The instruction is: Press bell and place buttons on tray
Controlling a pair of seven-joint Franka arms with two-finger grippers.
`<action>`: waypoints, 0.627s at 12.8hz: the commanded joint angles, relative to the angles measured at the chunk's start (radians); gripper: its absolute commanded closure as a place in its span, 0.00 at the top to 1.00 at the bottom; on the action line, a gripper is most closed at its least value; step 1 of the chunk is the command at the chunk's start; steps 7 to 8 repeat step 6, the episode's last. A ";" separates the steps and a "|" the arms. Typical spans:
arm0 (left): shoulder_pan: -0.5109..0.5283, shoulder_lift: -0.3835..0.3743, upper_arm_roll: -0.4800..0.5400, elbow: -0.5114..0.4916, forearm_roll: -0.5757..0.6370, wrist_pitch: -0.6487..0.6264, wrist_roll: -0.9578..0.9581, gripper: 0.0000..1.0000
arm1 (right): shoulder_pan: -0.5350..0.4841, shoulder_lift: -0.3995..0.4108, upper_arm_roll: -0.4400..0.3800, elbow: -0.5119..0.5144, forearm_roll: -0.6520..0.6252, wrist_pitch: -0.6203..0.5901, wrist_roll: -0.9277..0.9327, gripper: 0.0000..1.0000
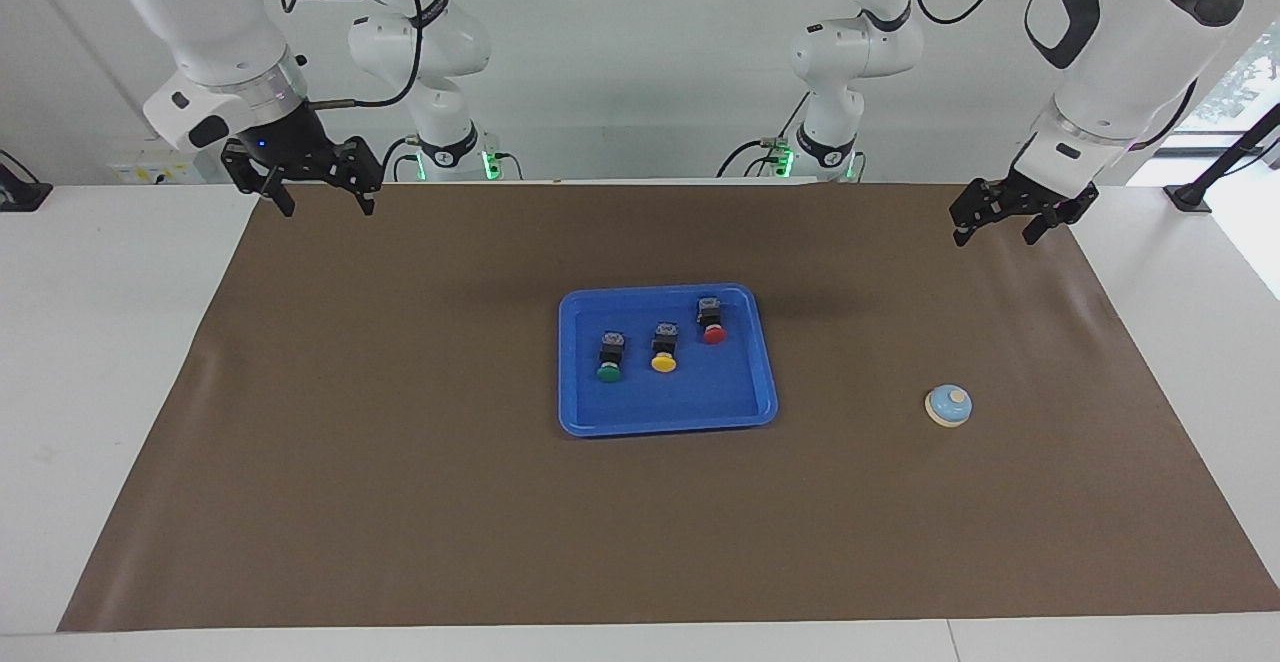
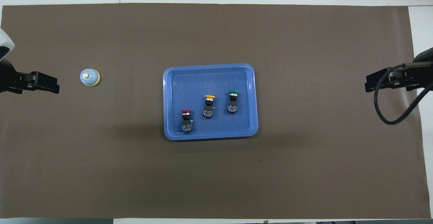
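blue plastic, the tray (image 1: pixel 668 412) lay mid-mat on the brown mat (image 1: pixel 400 502), carrying all three buttons on their sides: green button (image 1: pixel 609 356), yellow button (image 1: pixel 664 347), red button (image 1: pixel 711 320), the red one nearest the robots. the bell (image 1: pixel 948 406) sat alone toward the left arm's end, farther from the robots than the tray. left gripper (image 1: pixel 997 226) hung over that mat corner, fingers spread, empty. right gripper (image 1: pixel 318 198) hovered over the other corner, likewise spread and empty.

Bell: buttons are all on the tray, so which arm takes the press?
Left. The bell sits toward the left arm's end of the table, and the left gripper, open, hangs over that end. The right gripper is over the opposite end, past the tray.
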 commanded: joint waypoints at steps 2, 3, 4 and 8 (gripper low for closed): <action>-0.008 -0.021 0.009 -0.019 -0.015 -0.004 0.027 1.00 | -0.014 -0.017 0.017 -0.019 0.010 -0.028 -0.023 1.00; -0.008 -0.021 0.009 -0.018 -0.015 -0.006 0.027 1.00 | -0.013 -0.017 0.018 -0.018 0.010 -0.028 -0.023 1.00; -0.008 -0.021 0.009 -0.018 -0.015 -0.006 0.027 1.00 | -0.014 -0.017 0.018 -0.019 0.010 -0.028 -0.023 1.00; -0.008 -0.017 0.009 -0.013 -0.015 -0.006 0.027 1.00 | -0.016 -0.017 0.018 -0.018 0.010 -0.028 -0.026 1.00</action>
